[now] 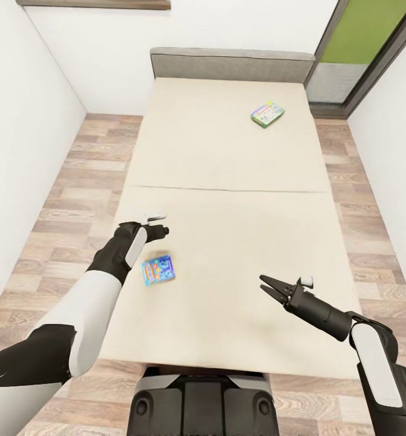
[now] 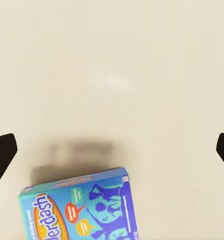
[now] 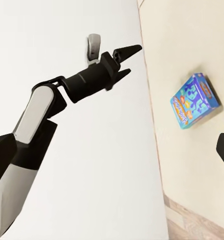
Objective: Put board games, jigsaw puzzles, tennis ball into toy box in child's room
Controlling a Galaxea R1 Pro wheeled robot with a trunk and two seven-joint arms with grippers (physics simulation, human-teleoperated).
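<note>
- White walls and a wood-plank floor (image 1: 76, 181) are being seen around the bed (image 1: 227, 157), whose cream mattresses are being framed by a grey headboard (image 1: 232, 64) at the far end.
- At the left of the head view, the left hand (image 1: 159, 225) is being held over the near mattress, pointing downward, just beyond the blue board game (image 1: 158, 270).
- In the left wrist view, this hand's dark fingertips (image 2: 1, 156) are being shown spread wide apart with only mattress between them, so it is being kept released; the blue board game (image 2: 81, 207) is being seen lying flat just beside the gap, not within it.
- The blue board game is being left flat on the near mattress, close to the bed's left edge and slightly skewed to it.
- In the right wrist view, the same blue box (image 3: 196, 101) is being viewed on the mattress, with the left hand (image 3: 126, 60) hovering apart from it.
- Further right and far up the bed, the white-green board game (image 1: 267, 113) is being left flat on the far mattress, near the headboard and well apart from both hands.
- At the right, the right hand (image 1: 267, 287) is being held above the near mattress, its fingers parted and grasping nothing.
- Beyond the bed's far right corner, a tall window (image 1: 363, 48) with a green pane is being shown.
</note>
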